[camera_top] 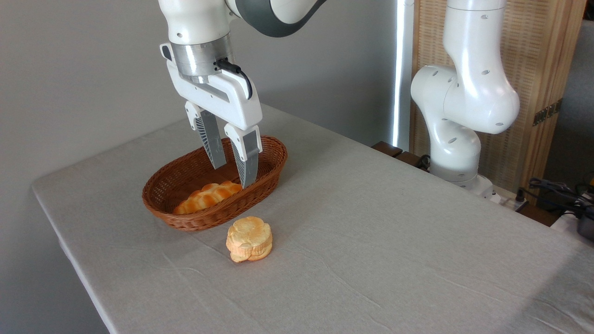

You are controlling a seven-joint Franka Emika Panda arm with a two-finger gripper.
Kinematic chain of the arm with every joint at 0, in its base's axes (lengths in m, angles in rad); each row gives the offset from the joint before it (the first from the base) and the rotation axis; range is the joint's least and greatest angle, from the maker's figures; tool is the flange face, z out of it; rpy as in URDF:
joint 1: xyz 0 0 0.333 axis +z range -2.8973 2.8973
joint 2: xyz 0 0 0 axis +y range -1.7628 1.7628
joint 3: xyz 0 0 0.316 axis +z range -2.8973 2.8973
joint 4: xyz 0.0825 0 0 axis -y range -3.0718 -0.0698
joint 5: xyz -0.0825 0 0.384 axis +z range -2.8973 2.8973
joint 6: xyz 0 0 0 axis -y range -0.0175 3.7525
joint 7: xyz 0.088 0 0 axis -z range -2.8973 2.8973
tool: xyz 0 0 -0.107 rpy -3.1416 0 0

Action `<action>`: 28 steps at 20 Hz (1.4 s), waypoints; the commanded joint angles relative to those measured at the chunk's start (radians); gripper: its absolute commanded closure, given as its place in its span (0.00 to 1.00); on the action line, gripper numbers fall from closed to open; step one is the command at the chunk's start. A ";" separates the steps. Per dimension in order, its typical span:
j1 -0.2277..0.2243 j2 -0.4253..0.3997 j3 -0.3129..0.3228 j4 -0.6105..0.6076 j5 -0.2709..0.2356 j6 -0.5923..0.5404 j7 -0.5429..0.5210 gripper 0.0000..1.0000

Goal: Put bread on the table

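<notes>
The braided orange-brown bread (206, 196) lies inside the brown wicker basket (185, 221), partly hidden by the basket's near rim. My gripper (233, 176) hangs over the basket's right half, fingers pointing down and spread apart, with nothing between them. Its tips hover well above the right end of the bread, and I see no contact. The grey cloth-covered table (380, 232) carries the basket near its far left corner.
A paler flower-shaped bun (249, 239) sits on the cloth just in front of the basket. The arm's white base (457, 139) stands beyond the table's far right edge, with cables (557, 190) at the right.
</notes>
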State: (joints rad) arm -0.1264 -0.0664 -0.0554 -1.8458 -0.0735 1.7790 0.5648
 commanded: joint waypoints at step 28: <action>-0.196 0.166 -0.054 -0.042 -0.015 0.229 -0.165 0.00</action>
State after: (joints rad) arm -0.3198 0.0867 -0.1085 -1.8882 -0.0957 1.9894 0.3893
